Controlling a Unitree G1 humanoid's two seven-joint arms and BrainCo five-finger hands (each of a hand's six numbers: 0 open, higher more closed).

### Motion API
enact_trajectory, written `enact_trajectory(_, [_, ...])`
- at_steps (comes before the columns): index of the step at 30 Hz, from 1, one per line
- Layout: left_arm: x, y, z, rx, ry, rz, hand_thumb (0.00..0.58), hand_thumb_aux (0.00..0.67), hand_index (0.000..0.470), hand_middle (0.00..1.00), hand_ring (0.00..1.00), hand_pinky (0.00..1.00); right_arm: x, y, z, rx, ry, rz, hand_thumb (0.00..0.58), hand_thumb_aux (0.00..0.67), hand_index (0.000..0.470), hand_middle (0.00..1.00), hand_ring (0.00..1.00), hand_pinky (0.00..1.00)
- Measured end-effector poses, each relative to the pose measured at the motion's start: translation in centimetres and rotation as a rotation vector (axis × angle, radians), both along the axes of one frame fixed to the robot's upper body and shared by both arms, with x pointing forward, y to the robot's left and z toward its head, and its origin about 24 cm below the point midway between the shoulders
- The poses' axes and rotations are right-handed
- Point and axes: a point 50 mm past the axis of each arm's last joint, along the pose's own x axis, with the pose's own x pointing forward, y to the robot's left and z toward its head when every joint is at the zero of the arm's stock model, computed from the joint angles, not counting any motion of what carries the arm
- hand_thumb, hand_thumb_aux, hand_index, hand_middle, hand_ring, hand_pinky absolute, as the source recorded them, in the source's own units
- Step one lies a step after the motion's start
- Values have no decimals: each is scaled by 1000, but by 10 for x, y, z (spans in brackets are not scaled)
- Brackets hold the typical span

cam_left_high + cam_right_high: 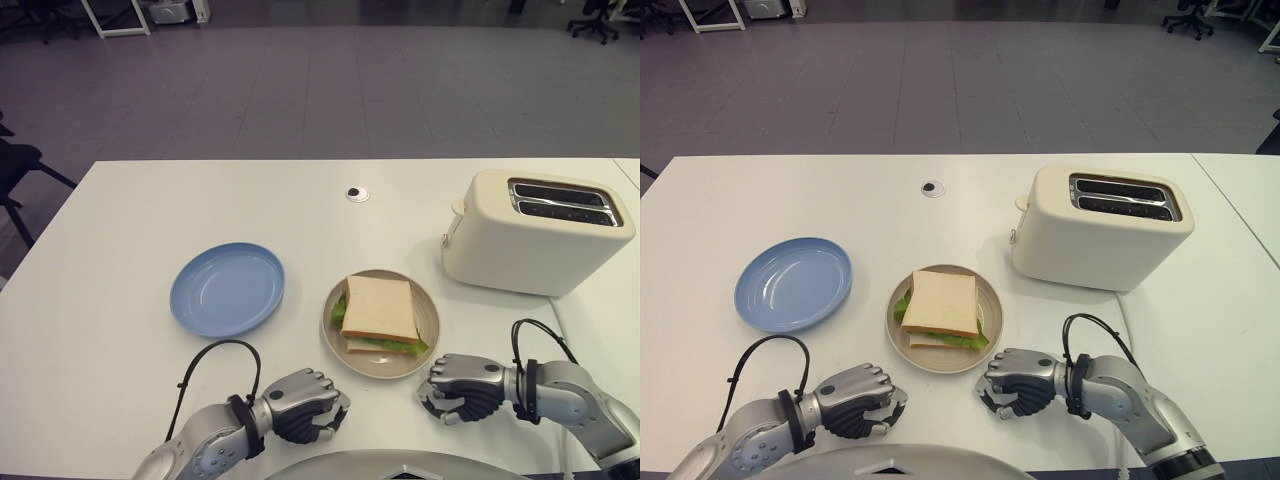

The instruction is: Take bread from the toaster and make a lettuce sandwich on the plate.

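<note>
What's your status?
Left hand, right hand shut, empty. Sandwich assembled on tan plate. Blue plate, toaster stand apart.

One white table [100, 300] bears one toaster [535, 240] with two slots [560, 195]; two plates, a blue plate [227, 290] and a tan plate [432, 320]; one sandwich [382, 318] (two bread slices [378, 300], lettuce [405, 347] between); one small round disc [357, 194].

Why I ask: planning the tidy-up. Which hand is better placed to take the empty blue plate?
Left. The left hand is curled nearer the blue plate; the right hand lies beyond the sandwich plate and would likely have to cross it.
</note>
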Motion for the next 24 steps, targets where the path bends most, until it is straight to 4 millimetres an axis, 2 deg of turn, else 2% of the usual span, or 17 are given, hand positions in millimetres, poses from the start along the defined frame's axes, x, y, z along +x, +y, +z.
enact_trajectory(4, [20, -10, 0, 6, -110, 5, 580, 670, 470, 1000, 1000, 1000, 11, 10, -4, 55, -40, -56, 580, 670, 470, 996, 996, 996])
enact_trajectory(9, [56, -25, -7, -24, -247, 47, 580, 670, 470, 1000, 1000, 1000, 52, 19, -10, 111, -110, -191, 580, 670, 470, 988, 988, 988])
enact_trajectory(14, [112, -10, -7, 8, -371, 162, 580, 670, 470, 1000, 1000, 1000, 86, 31, -11, 149, -169, -247, 580, 670, 470, 965, 965, 965])
enact_trajectory(16, [123, -5, -9, -5, -391, 188, 580, 670, 470, 1000, 1000, 1000, 94, 35, -11, 157, -184, -250, 580, 670, 470, 933, 933, 933])
enact_trajectory(17, [127, -3, -10, -16, -392, 198, 580, 670, 470, 1000, 1000, 1000, 95, 35, -11, 161, -189, -253, 576, 617, 433, 871, 871, 871])
enact_trajectory(18, [128, -2, -11, -31, -390, 207, 580, 670, 470, 1000, 1000, 1000, 96, 34, -11, 168, -194, -257, 498, 418, 293, 294, 294, 294])
enact_trajectory(19, [127, -1, -11, -41, -387, 211, 548, 512, 359, 1000, 1000, 1000, 96, 34, -10, 176, -196, -262, 0, 0, 0, 0, 0, 0])
enact_trajectory(20, [123, -1, -11, -54, -383, 212, 400, 297, 208, 1000, 1000, 1000, 95, 32, -9, 186, -204, -263, 0, 0, 0, 0, 0, 0])
enact_trajectory(21, [116, 0, -8, -84, -366, 221, 248, 163, 114, 1000, 1000, 1000, 93, 28, -5, 208, -220, -275, 0, 0, 0, 0, 0, 0])
enact_trajectory(22, [97, -2, -5, -140, -323, 222, 0, 0, 0, 1000, 1000, 1000, 90, 22, 1, 248, -238, -291, 0, 0, 0, 0, 0, 0])
enact_trajectory(23, [77, -4, -2, -210, -266, 230, 0, 0, 0, 0, 0, 0, 87, 15, 9, 292, -258, -307, 0, 0, 0, 0, 0, 0])
enact_trajectory(24, [61, -6, 6, -286, -231, 246, 0, 0, 0, 0, 0, 0, 83, 8, 18, 352, -273, -323, 0, 0, 0, 0, 0, 0])
